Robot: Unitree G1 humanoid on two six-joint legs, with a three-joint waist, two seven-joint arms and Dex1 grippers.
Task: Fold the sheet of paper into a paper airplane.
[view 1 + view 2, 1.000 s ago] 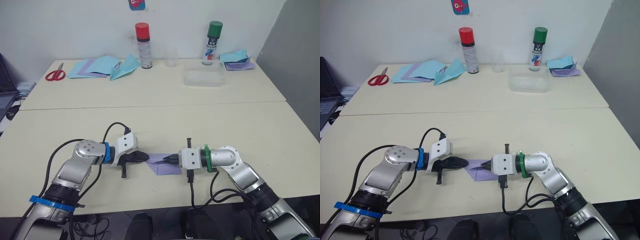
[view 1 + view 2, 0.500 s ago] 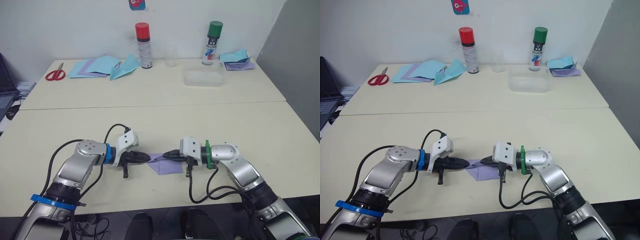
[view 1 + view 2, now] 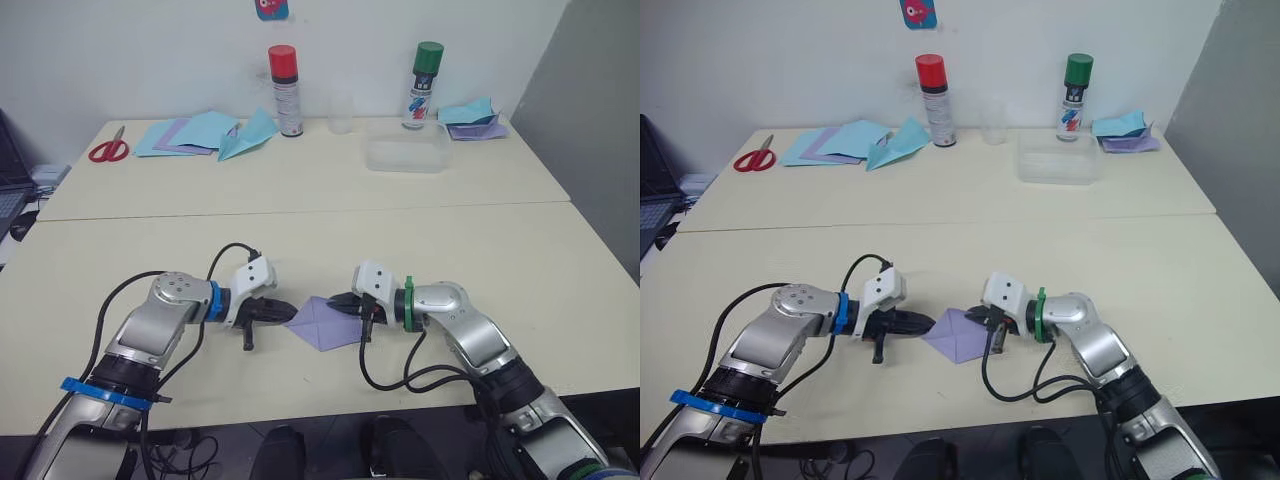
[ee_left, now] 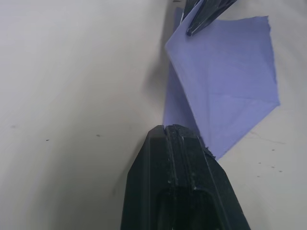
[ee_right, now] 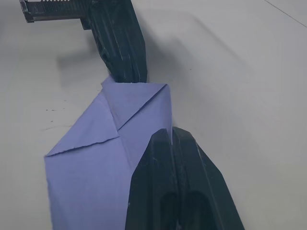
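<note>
The lavender sheet of paper [image 3: 322, 323] lies near the table's front edge between my two grippers, partly folded into a diamond shape with one flap raised off the table. My left gripper [image 3: 288, 312] is shut on its left corner, fingers pressed together in the left wrist view [image 4: 168, 132]. On the opposite side my right gripper [image 3: 338, 301] is shut on the raised right edge, holding it a little above the table [image 5: 170, 134]. In the right wrist view a folded triangular corner of the paper [image 5: 91, 163] shows just in front of the left gripper [image 5: 122, 52].
Along the back stand a red-capped spray can [image 3: 284, 90], a clear cup [image 3: 342, 112], a green-capped can [image 3: 424, 85] and a clear plastic box [image 3: 405, 156]. Scissors [image 3: 107, 150], light-blue sheets [image 3: 195, 130] and a light-blue paper plane [image 3: 247, 135] lie back left, with more paper [image 3: 475, 118] back right.
My right gripper has turned with the paper's edge, and the flat folded strip has opened into a wider diamond. The left gripper has stayed at the left corner.
</note>
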